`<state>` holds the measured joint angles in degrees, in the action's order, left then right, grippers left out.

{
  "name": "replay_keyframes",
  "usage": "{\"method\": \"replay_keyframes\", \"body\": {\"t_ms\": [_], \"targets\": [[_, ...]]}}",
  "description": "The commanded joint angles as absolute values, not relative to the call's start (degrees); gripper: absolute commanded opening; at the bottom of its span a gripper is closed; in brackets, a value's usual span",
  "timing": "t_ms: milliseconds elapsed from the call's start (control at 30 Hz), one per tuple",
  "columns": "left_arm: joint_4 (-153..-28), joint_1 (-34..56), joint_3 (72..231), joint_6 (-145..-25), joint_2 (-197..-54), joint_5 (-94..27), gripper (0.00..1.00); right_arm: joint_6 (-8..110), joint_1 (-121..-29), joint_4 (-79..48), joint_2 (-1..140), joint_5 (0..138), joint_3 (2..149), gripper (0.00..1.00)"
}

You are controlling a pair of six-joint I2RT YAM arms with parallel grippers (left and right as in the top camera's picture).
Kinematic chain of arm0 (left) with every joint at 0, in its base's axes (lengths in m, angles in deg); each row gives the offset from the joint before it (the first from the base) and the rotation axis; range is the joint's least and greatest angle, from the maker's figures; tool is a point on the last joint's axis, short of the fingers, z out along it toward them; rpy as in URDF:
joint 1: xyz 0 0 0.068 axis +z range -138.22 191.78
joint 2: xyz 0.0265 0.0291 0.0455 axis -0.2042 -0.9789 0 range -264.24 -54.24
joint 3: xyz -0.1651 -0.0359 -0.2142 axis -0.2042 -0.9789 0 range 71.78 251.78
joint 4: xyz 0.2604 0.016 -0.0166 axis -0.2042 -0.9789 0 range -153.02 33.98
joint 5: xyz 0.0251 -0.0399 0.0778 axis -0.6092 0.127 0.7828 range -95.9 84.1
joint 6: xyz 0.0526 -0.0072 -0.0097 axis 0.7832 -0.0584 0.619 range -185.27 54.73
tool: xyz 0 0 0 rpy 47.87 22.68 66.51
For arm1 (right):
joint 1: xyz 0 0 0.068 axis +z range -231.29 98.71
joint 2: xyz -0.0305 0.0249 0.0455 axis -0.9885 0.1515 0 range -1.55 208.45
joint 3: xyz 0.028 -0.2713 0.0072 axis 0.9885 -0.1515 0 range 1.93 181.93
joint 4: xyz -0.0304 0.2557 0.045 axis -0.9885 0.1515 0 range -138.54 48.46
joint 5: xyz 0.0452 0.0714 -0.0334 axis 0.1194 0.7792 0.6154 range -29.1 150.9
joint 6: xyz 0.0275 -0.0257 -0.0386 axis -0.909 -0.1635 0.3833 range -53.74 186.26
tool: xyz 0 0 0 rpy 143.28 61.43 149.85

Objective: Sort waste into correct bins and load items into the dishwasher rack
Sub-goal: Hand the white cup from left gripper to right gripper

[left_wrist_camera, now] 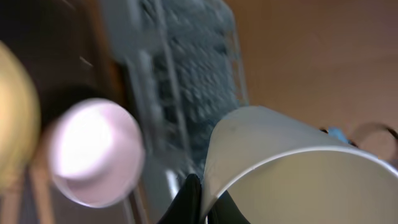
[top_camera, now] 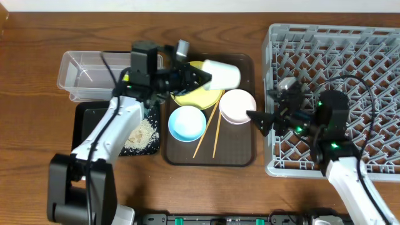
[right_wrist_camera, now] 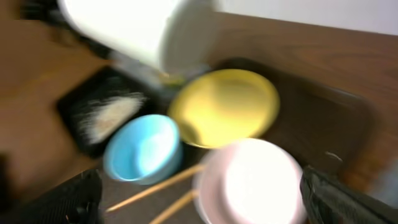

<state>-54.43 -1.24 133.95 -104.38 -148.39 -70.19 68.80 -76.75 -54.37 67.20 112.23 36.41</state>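
My left gripper [top_camera: 201, 76] is shut on the rim of the pale green cup [top_camera: 224, 74] and holds it tipped on its side above the yellow plate [top_camera: 195, 95]. The left wrist view shows the fingers [left_wrist_camera: 202, 200] pinching the cup's wall [left_wrist_camera: 273, 143]. My right gripper [top_camera: 259, 119] is open and empty beside the white bowl [top_camera: 237, 106], with its fingers [right_wrist_camera: 202, 205] wide apart. The light blue bowl [top_camera: 187, 122] and two chopsticks [top_camera: 209, 128] lie on the brown tray. Rice scraps [top_camera: 141, 134] lie in the black tray [top_camera: 94, 119].
The grey dishwasher rack [top_camera: 350, 56] fills the right side, with the right arm over its left edge. The clear tub [top_camera: 81, 72] stands at the back left, above the black tray. The brown serving tray [top_camera: 240, 156] sits in the middle. The left arm crosses over the black tray.
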Motion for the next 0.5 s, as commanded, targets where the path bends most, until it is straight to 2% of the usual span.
{"method": "replay_keyframes", "body": {"t_ms": [0,167,267,467], "targets": [[-53.98,-3.51,133.88,-106.28,-149.13,-79.50,0.06,70.16,-76.12,-57.03,70.56,125.11,37.37,0.99],[-53.32,-5.98,133.88,-106.30,-149.13,-83.02,0.06,70.16,-76.01,-63.55,73.56,125.74,37.37,0.99],[-53.32,-6.48,133.88,-106.30,-149.13,-83.30,0.07,70.09,-76.01,-68.40,73.82,126.07,37.39,0.93],[-53.32,-6.52,133.88,-106.30,-149.13,-83.26,0.07,65.35,-75.99,-79.15,73.80,129.48,37.39,0.93]]}}
